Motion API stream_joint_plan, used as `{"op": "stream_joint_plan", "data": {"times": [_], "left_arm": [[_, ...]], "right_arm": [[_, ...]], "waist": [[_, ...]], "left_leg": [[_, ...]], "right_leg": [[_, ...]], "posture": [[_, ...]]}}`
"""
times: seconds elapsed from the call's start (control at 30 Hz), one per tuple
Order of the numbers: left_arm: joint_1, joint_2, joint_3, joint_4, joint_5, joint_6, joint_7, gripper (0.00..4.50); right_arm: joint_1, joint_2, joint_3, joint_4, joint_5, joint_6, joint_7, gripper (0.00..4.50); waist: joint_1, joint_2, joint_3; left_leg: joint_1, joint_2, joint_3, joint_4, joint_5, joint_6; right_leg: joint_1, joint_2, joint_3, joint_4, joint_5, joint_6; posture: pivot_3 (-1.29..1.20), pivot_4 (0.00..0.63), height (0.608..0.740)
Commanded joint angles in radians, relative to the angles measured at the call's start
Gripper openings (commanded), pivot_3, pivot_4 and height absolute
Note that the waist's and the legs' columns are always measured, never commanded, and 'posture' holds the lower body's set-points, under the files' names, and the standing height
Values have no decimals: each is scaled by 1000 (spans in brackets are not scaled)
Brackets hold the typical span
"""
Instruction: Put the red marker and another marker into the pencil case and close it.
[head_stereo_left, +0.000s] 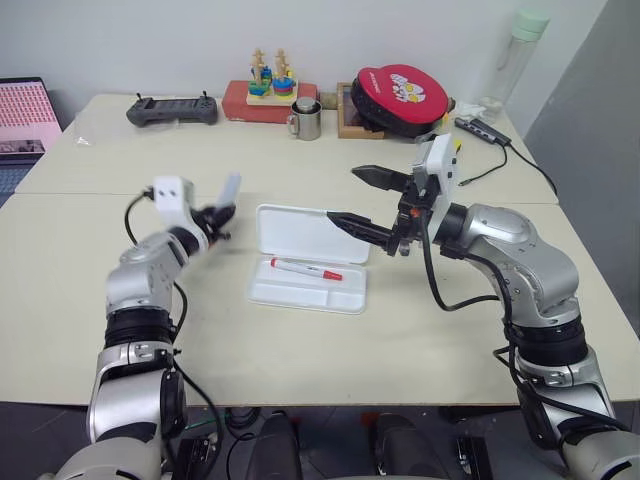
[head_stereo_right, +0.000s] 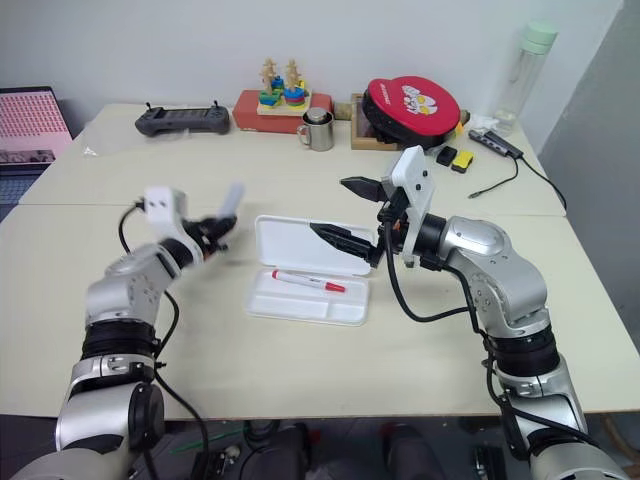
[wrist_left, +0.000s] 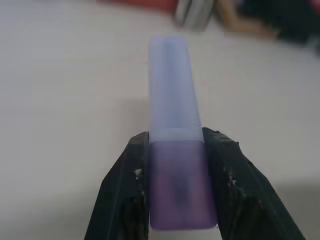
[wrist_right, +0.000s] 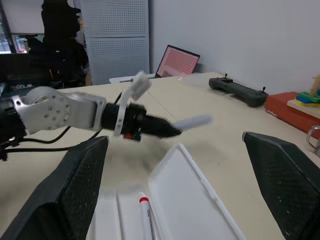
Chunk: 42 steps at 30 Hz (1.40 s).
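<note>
The white pencil case (head_stereo_left: 312, 236) lies open in the middle of the table, its lid back and flat. The red marker (head_stereo_left: 305, 270) rests in the tray, its red cap toward the right. My left gripper (head_stereo_left: 218, 213) is raised above the table left of the case, shut on the lavender marker (wrist_left: 174, 120); it grips the darker end and the pale end sticks out past the fingers (wrist_left: 122, 200). My right gripper (head_stereo_left: 343, 194) hovers open over the case's right end, pointing left, with nothing between its fingers (wrist_right: 75, 190).
Along the far edge stand a black controller (head_stereo_left: 172, 109), a red box with wooden stacking toys (head_stereo_left: 268, 92), a metal mug (head_stereo_left: 306, 120) and a red round pad (head_stereo_left: 402, 95). A bottle (head_stereo_left: 515, 55) and cabled hub (head_stereo_left: 482, 128) sit far right; a laptop (head_stereo_left: 28, 118) far left.
</note>
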<state>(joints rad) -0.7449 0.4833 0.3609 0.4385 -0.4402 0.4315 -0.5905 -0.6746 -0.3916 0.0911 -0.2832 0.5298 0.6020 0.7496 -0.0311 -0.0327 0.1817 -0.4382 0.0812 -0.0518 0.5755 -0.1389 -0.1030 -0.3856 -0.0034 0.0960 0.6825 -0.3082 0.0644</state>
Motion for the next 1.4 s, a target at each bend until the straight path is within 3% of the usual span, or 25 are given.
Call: {"op": "stream_joint_plan", "data": {"times": [0.03,0.17,0.4,0.8,1.0,1.07,1.33,1.4], "left_arm": [[-27,36,2,-260,-190,29,-234,1210],[82,148,-137,-413,-215,40,-536,1210],[134,364,-450,-294,107,-226,-838,1210],[114,393,-574,-142,293,-388,-942,1210],[94,361,-575,-119,303,-389,-938,1210],[96,356,-575,-122,300,-376,-946,1917],[95,335,-561,-140,281,-347,-947,3551],[91,303,-517,-179,211,-288,-929,3975]], "right_arm": [[18,-22,-43,-64,51,14,22,4500],[41,-57,-50,-87,78,33,47,4500],[69,-93,-38,-92,58,24,63,4500],[113,-83,8,-123,14,23,20,4500],[108,-76,11,-115,0,21,18,4500],[108,-74,10,-115,1,21,17,4500],[118,-74,17,-105,-8,30,3,4500],[119,-70,9,-60,-49,64,-67,4500]], "waist": [[1,0,0],[-3,1,0],[-15,2,0],[-16,2,0],[-16,2,0],[-16,2,0],[-17,2,0],[-17,2,0]], "left_leg": [[0,0,0,0,0,0],[1,-2,2,-1,0,0],[4,1,1,-1,0,0],[0,1,2,-2,0,1],[0,1,1,-2,0,1],[0,1,1,-1,0,1],[0,1,1,-1,0,1],[0,1,1,-1,0,1]], "right_leg": [[0,-1,0,-1,0,0],[2,-2,1,-1,0,0],[1,1,1,0,-1,-1],[-3,1,1,0,-1,-4],[-3,1,1,0,-1,-4],[-2,1,1,0,-1,-3],[-2,1,1,1,-1,-3],[-2,1,1,1,-1,-3]], "posture": [[0,150,740],[0,150,740],[0,150,740],[0,150,740],[0,150,740],[0,150,740],[0,150,740],[0,150,740]]}}
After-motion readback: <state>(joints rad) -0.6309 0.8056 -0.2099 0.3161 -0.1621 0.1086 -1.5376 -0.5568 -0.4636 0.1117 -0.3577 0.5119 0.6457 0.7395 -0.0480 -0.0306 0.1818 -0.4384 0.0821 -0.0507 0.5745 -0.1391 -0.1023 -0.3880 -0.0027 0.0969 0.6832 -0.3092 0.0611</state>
